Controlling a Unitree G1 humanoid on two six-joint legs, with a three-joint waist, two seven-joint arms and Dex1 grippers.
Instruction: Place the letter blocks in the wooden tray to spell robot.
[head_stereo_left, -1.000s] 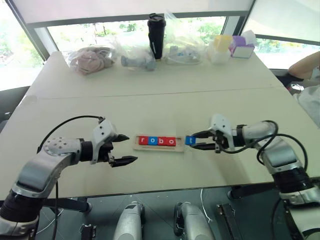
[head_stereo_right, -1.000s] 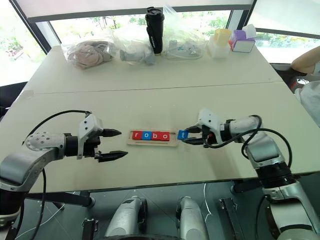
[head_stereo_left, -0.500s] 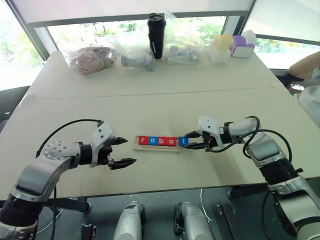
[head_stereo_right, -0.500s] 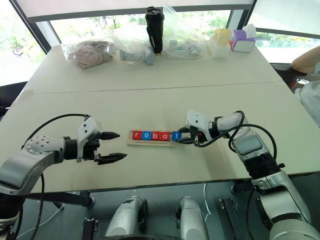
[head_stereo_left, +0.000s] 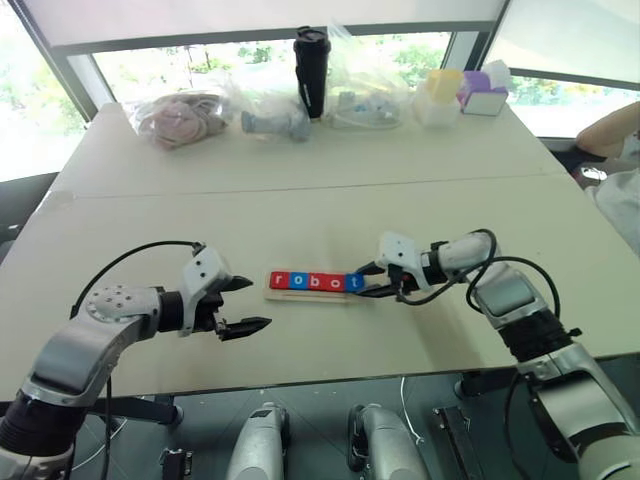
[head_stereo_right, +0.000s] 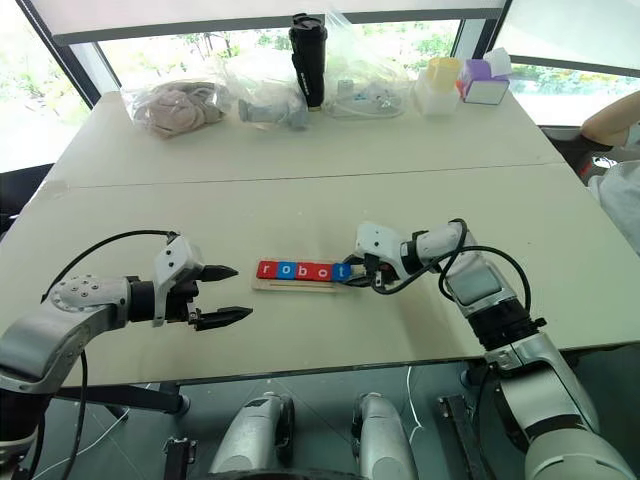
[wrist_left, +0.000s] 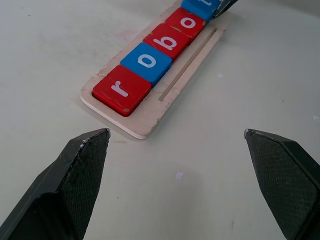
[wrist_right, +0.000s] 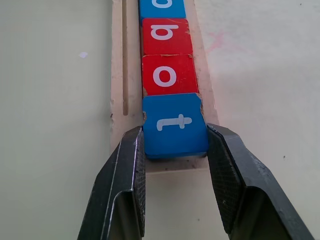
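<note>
Item: long shallow pale-wood tray (wrist_left: 150, 117), laid near the front middle of the beige table (head_stereo_left: 300, 190). Contents: red "r" tile (wrist_left: 121, 90), blue "o" tile (wrist_left: 148, 61), red "b" tile (wrist_left: 169, 41) and red "o" tile (wrist_right: 168, 74), seated in a touching row. The blue "t" tile (wrist_right: 174, 124) is set at the row's end, pinched between the right gripper (wrist_right: 175, 150)'s fingers. Left gripper (head_stereo_left: 243, 304) is held wide open and empty beside the tray. Outstanding, as judged: release only.

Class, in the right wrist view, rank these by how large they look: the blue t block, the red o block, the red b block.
1. blue t block, largest, but nearest the camera
2. red o block
3. red b block, smallest and farthest

The order comes from nearness to the camera, so their true sizes may match.
</note>
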